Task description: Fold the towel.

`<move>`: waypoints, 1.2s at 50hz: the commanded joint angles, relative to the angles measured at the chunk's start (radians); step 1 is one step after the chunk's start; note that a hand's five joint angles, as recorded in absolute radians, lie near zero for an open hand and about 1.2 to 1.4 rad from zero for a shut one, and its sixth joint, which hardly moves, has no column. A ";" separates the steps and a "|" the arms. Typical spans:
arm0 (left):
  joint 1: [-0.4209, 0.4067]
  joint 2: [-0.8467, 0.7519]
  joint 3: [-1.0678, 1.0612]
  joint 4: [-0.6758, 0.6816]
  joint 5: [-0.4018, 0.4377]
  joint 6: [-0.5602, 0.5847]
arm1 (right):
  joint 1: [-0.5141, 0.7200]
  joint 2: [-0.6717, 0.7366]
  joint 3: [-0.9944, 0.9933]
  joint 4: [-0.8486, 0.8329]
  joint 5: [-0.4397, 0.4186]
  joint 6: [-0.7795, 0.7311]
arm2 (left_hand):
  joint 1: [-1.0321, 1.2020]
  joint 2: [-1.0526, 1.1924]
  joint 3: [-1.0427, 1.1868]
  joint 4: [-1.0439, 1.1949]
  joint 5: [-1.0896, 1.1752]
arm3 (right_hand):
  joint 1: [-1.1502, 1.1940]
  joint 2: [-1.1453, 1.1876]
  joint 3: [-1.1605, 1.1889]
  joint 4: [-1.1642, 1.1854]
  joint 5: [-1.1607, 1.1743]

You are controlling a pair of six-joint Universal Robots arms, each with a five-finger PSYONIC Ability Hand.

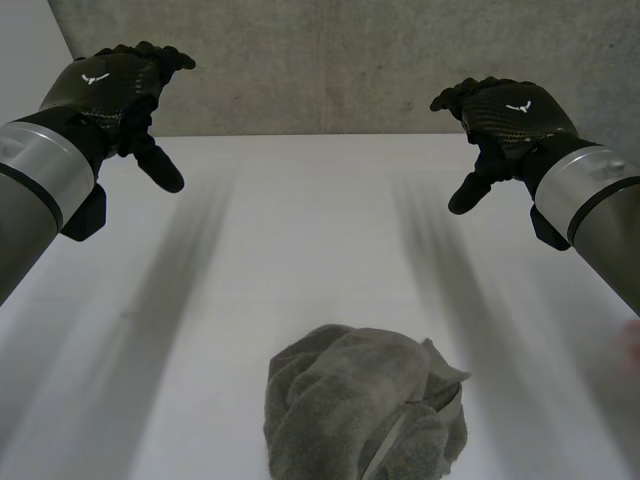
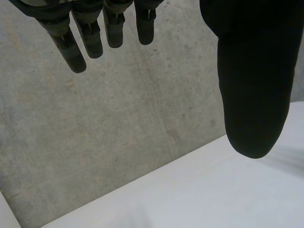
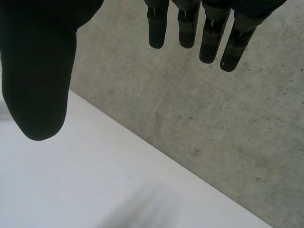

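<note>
Left hand (image 1: 110, 95) and right hand (image 1: 510, 115): black, with weave-textured back shells, each bearing a small white winged mark (image 1: 96, 78). Each wrist has a silver-grey band (image 1: 45, 170) ahead of a dark grey forearm (image 1: 612, 250). Fingers (image 2: 71, 52) are slim and segmented with rounded tips; the thumb (image 2: 254, 95) is broad and matte black.

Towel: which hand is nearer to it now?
Right, slightly. The right hand hangs open beyond the crumpled towel, toward its right; the left hand, also open, is farther off toward its left.
</note>
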 commanded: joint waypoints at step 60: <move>-0.217 -0.118 -0.066 0.253 -0.092 0.011 | 0.097 0.054 0.031 -0.346 -0.093 -0.117 | 1.156 1.159 1.159 1.159 1.132 | 1.186 1.166 1.178 1.159 1.174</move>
